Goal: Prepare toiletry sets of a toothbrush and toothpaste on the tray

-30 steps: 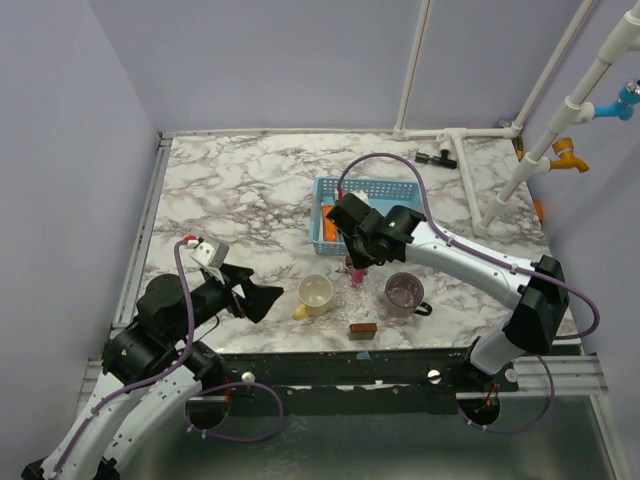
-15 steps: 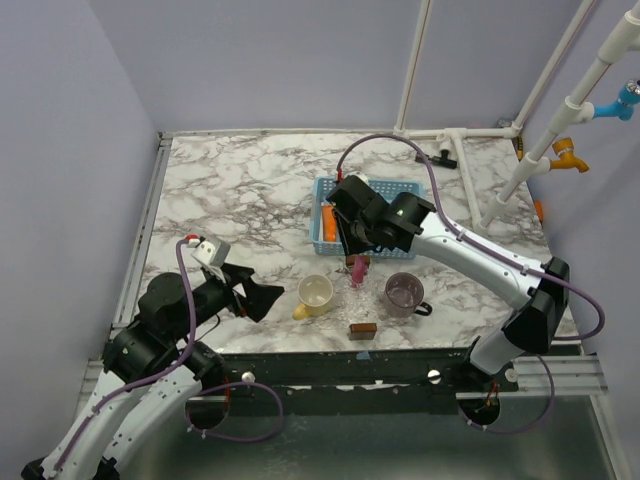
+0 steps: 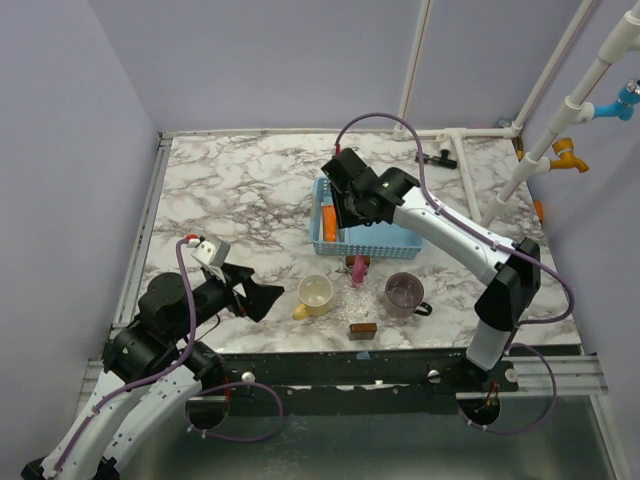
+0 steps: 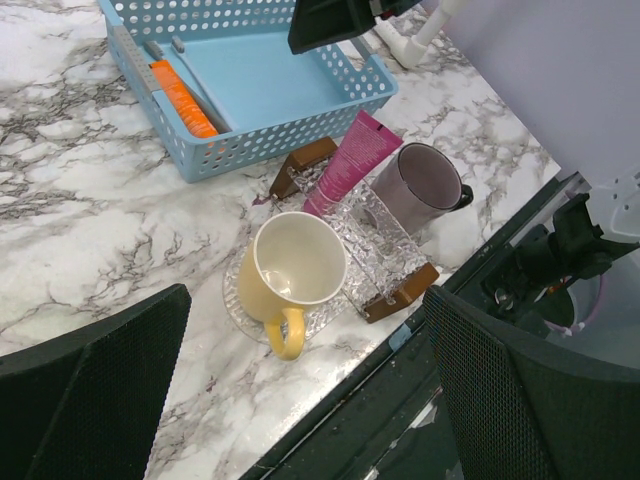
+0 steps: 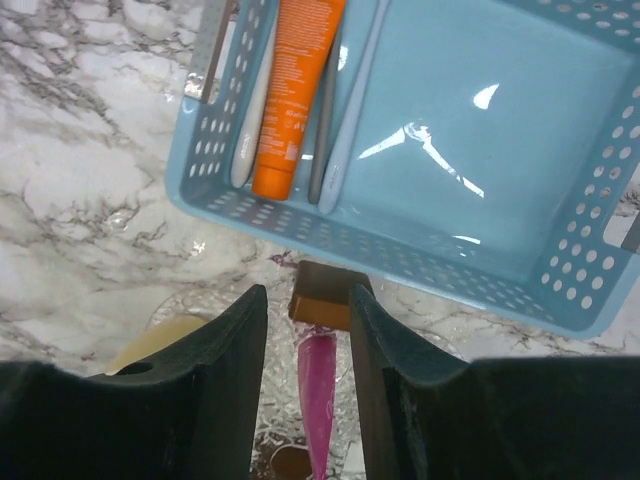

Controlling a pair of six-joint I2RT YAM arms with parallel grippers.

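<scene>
One second ago the right gripper [image 5: 306, 300] hung low over the glass tray [image 4: 378, 238]; now we see it pulled back toward 12 o'clock, above the 9 o'clock end of the blue basket [image 3: 388, 241]. Its jaws stand apart with nothing between them. The pink toothpaste [image 4: 350, 160] lies tilted on the tray, apart from the jaws.

An orange toothpaste [image 5: 295, 80] and some toothbrushes [image 5: 350, 110] lie along the basket's 9 o'clock wall. The left gripper [image 3: 255, 293] has not moved; its jaws are spread wide and hold nothing.

The tray sits near the table's [image 3: 240, 190] 6 o'clock edge, just beside the basket. It is flanked by a yellow mug [image 3: 315, 292] at 9 o'clock and a purple mug [image 3: 403, 292] at 3 o'clock. We see wide open marble from 9 to 11 o'clock of the basket.
</scene>
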